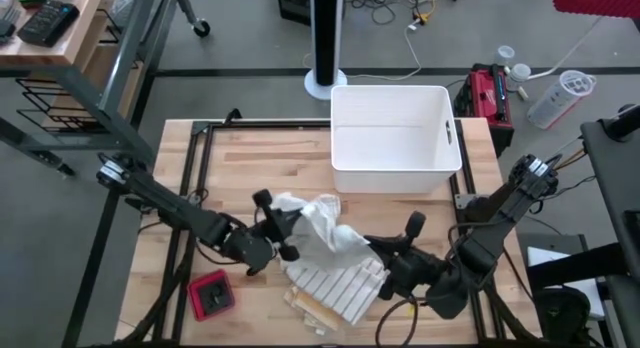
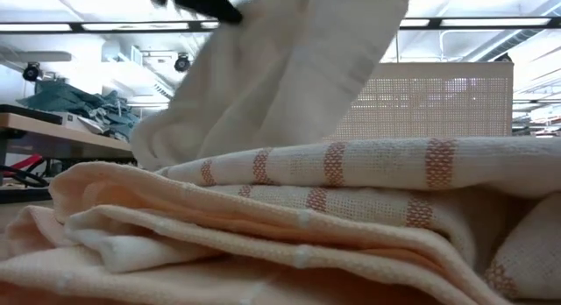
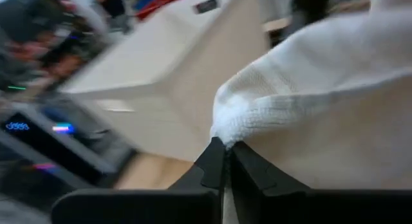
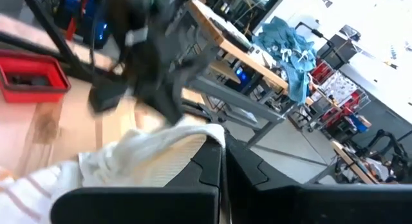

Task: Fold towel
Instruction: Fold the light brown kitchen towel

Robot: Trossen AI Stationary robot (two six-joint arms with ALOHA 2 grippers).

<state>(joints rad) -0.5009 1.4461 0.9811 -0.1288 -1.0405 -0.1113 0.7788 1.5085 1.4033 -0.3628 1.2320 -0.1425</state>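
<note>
Overhead: the towel (image 1: pixel 325 250) hung bunched at the desk's (image 1: pixel 250 153) centre, toward 6 o'clock, white and raised over a folded striped stack. The left claw (image 1: pixel 283 231), at the towel's 9 o'clock edge, was clamped on a white corner. The right claw (image 1: pixel 385 256), at 3 o'clock, pinched the opposite edge. A white bin (image 1: pixel 394 138) stood at 12 o'clock.

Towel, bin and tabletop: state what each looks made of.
Towel: woven cotton-like cloth, plain off-white; the weave shows in the left wrist view, matte.
Bin: probably moulded plastic, plain white with smooth walls.
Tabletop: light wood, seemingly butcher-block; plank seams and grain show.
</note>
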